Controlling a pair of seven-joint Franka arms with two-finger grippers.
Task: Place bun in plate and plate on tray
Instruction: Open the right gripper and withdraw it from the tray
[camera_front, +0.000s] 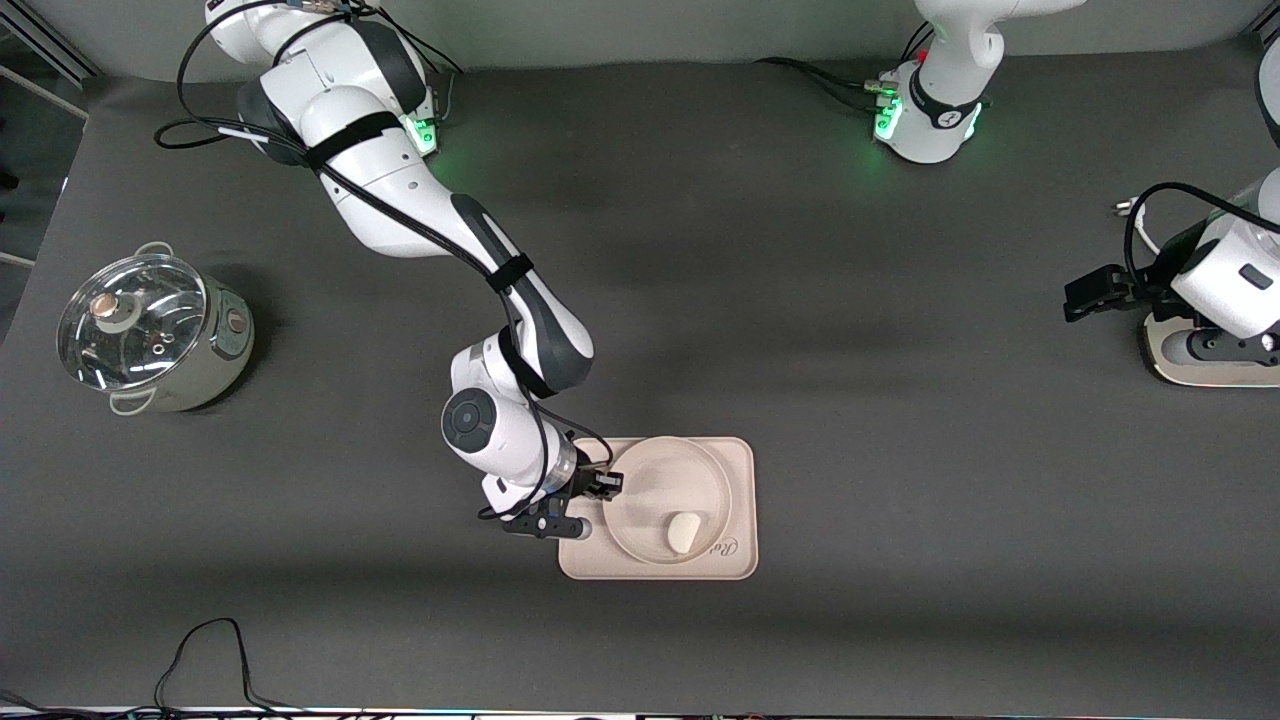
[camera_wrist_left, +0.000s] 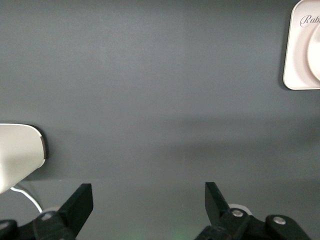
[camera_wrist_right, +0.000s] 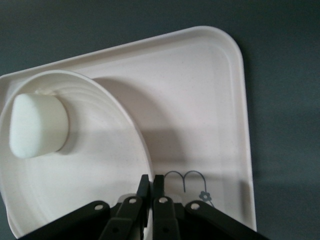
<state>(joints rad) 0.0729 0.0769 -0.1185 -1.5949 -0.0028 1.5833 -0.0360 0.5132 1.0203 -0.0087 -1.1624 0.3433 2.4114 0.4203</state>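
Note:
The plate (camera_front: 660, 478) lies within the tray (camera_front: 735, 470), near the front-camera part of the table. The bun (camera_front: 684, 532) lies in the plate, at the rim nearest the front camera. My right gripper (camera_front: 606, 484) is shut on the plate's rim at the side toward the right arm's end. In the right wrist view its fingers (camera_wrist_right: 151, 179) pinch the rim of the plate (camera_wrist_right: 90, 175), with the bun (camera_wrist_right: 37, 125) inside and the tray (camera_wrist_right: 200, 100) underneath. The plate casts a wide shadow on the tray; I cannot tell whether it rests flat. My left gripper (camera_front: 1090, 292) waits, open and empty (camera_wrist_left: 149, 202).
A cream-coloured pot with a glass lid (camera_front: 150, 335) stands toward the right arm's end. A beige flat object (camera_front: 1190, 362) lies under the left arm's hand. A black cable (camera_front: 200, 655) loops at the table edge nearest the front camera. The tray's corner shows in the left wrist view (camera_wrist_left: 300, 60).

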